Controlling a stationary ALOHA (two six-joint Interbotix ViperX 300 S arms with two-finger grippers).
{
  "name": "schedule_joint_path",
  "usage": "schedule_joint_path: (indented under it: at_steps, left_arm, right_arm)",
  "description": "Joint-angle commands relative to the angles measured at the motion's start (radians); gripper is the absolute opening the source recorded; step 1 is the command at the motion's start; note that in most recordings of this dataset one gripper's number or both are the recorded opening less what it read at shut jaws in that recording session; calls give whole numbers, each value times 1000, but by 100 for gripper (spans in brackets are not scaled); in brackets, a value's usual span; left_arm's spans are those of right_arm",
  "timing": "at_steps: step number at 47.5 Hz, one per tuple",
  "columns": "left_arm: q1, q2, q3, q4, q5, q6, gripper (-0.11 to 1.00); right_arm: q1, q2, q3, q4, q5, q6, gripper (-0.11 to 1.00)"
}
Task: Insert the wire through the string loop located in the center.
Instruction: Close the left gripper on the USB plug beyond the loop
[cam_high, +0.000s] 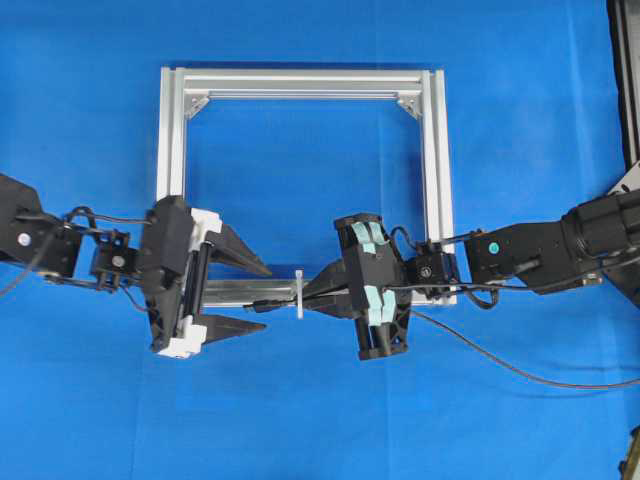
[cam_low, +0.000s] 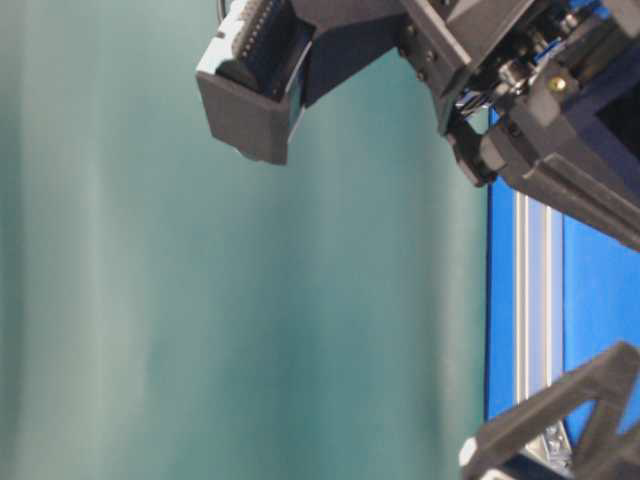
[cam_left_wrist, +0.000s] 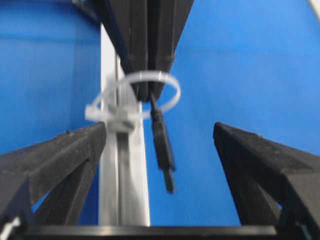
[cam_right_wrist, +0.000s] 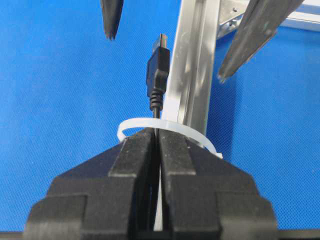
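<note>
**Overhead view and wrist cameras: plug through the loop, hand-over pending**

Overhead view: the right gripper (cam_high: 312, 292) is clamped on the wire (cam_high: 520, 368), its tips at the string loop (cam_high: 299, 293), which stands on the near bar of the aluminium frame (cam_high: 432, 150). The left gripper (cam_high: 264, 297) faces it with jaws spread wide, one on either side of the bar. The plug tip (cam_high: 262, 303) lies between those open jaws, touching neither.

Table-level view: only arm housings and a strip of the frame show; nothing of the loop or wire can be judged.

Left wrist view: the plug projects through the loop toward this camera, with both left fingers (cam_left_wrist: 65, 160) well apart from it.

Right wrist view: the closed right jaws pinch the wire just behind the loop; the plug is on the far side.

Assessment: threading appears done. The next move calls for the left jaws to close on the plug, centred, without snagging the loop, before the right lets go.
</note>
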Motion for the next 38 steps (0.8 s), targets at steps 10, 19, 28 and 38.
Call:
schedule_joint_path:
  at_steps: [10, 19, 28, 38]
  left_arm:
    - [-3, 32, -61, 0, 77, -8, 91]
    - [-3, 32, -58, 0, 77, -8, 91]
    - [-3, 32, -61, 0, 77, -8, 91]
    - [-3, 32, -63, 0, 77, -8, 90]
  right_arm:
    - [2, -15, -12, 2, -6, -2, -3]
    - [2, -15, -12, 2, -6, -2, -3]
    - [2, -14, -12, 2, -6, -2, -3]
    - [2, -14, -12, 2, -6, -2, -3]
